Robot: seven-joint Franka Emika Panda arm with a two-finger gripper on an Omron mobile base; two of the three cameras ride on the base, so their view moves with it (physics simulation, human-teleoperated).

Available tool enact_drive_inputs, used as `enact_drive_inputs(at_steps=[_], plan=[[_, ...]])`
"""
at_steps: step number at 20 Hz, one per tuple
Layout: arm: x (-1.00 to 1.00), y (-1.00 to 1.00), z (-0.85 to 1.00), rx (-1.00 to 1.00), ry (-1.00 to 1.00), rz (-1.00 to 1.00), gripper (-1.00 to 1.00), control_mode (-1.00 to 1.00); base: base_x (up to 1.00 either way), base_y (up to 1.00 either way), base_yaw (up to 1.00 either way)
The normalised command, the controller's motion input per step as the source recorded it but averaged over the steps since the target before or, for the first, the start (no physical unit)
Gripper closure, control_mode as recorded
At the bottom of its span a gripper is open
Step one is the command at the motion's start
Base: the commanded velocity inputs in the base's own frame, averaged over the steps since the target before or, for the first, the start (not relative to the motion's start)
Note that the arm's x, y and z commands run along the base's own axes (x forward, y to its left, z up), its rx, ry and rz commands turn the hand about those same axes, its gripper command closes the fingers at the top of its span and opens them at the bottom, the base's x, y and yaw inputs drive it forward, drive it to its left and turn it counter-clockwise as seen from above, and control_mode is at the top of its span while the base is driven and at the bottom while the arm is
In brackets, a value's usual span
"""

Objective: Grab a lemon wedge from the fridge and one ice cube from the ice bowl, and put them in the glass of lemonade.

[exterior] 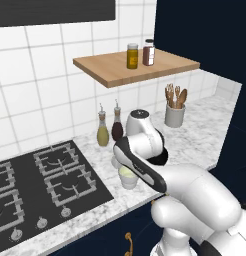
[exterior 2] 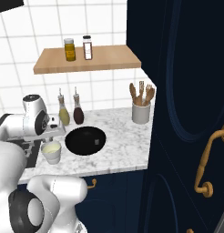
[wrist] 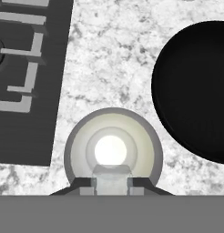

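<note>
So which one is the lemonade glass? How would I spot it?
Find the white marble counter between the black stove and the round black bowl. The small whitish tumbler of pale yellow-green lemonade stands at its front edge. Unlike the two tall, thin oil bottles by the wall, it is short, wide and open-topped.

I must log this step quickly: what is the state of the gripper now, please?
Gripper: closed on a small pale block, seemingly an ice cube, directly over the glass of lemonade.

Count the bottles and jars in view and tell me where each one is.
4. An amber jar and a red-brown jar stand on the wooden shelf. A yellow oil bottle and a dark bottle stand on the counter against the wall. The arm may hide others.
</note>
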Motion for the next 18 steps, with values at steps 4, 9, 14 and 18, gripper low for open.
enact_drive_inputs(at_steps=[4, 9, 14, 18], plan=[[0.00, 0.00, -0.18, 0.00, 0.01, -0.01, 1.00, -1.00, 0.00, 0.00, 0.00], [0.15, 0.00, -0.01, 0.00, 0.00, 0.00, 1.00, -1.00, 0.00, 0.00, 0.00], [0.02, 0.00, 0.00, 0.00, 0.00, 0.00, 1.00, -1.00, 0.00, 0.00, 0.00], [0.00, 0.00, 0.00, 0.00, 0.00, 0.00, -1.00, -1.00, 0.00, 0.00, 0.00]])
